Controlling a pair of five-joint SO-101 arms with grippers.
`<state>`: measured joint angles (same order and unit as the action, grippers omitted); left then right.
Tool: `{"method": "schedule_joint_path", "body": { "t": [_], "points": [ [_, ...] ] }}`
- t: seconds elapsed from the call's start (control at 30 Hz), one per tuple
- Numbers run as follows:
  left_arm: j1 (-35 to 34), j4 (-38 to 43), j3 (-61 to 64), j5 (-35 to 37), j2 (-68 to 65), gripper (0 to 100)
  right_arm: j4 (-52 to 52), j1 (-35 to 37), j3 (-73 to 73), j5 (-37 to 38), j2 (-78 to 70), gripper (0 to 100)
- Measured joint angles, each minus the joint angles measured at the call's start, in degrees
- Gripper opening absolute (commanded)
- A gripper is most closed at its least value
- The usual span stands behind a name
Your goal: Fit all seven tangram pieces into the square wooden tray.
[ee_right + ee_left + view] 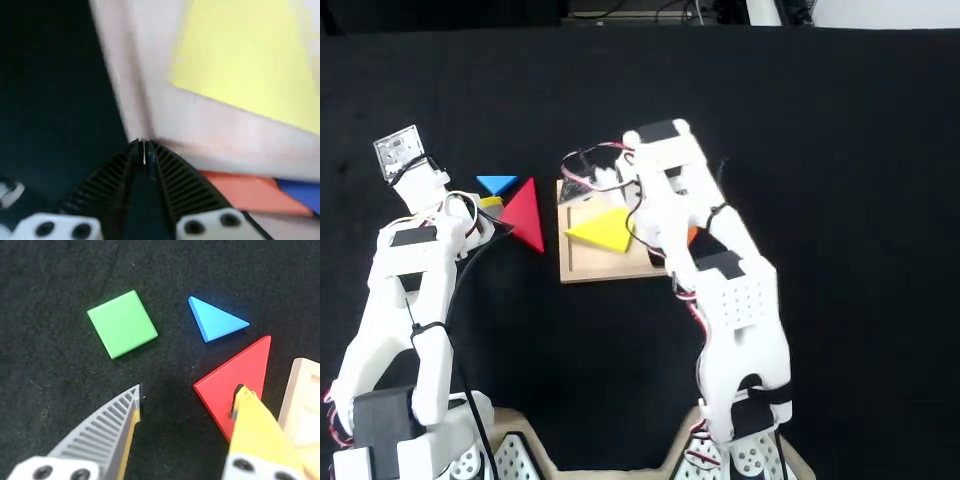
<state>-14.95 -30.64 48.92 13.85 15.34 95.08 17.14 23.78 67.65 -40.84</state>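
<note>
Left gripper (187, 400): spread wide and empty, hung low over the black cloth (60, 405); yellow fingertip (242, 392) poised over the near edge of the red triangle (235, 375), contact not to be told.
Right gripper (143, 147): pressed together on nothing, held at the rim of the wooden tray (120, 75).
Red triangle: lay flat on the cloth just beside the tray and outside it, the nearest piece to the open jaws.
Blue triangle (216, 320) and green square (122, 323): lay flat farther out, apart from each other and from the red piece.
Yellow triangle (605, 230): already on the tray but askew, not seated.
Orange piece (245, 190): glimpsed near the tray's edge; inside or outside could not be told.
Handling: judged light, stiff and thin, smooth-faced and apt to skid across the cloth if nudged; unlikely to break.
Hold: best taken across two edges of the red triangle towards a narrower end, with the jaws straddling it and lowered to the cloth before closing; too flat to be caught by its top face.
Progress: judged early, with at least three pieces outside the tray.
</note>
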Motion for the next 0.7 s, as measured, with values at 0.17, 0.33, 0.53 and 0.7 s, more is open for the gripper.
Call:
{"method": "schedule_joint_path", "body": {
  "t": [0.17, 0.33, 0.53, 0.7],
  "points": [
    [0.0, 0.0, 0.0, 0.0, 0.0, 29, -8.9, 0.0, 1.0, -6.0, 0.6, 1.1],
    [0.0, 0.0, 0.0, 0.0, 0.0, 29, -11.3, 1.1, 3.7, -6.2, -2.8, 1.1],
    [0.0, 0.0, 0.0, 0.0, 0.0, 29, -11.3, 1.9, 9.5, -6.8, -4.7, 1.1],
    [0.0, 0.0, 0.0, 0.0, 0.0, 29, -12.0, 4.3, 10.8, -6.8, -4.7, 1.1]
  ]
}}
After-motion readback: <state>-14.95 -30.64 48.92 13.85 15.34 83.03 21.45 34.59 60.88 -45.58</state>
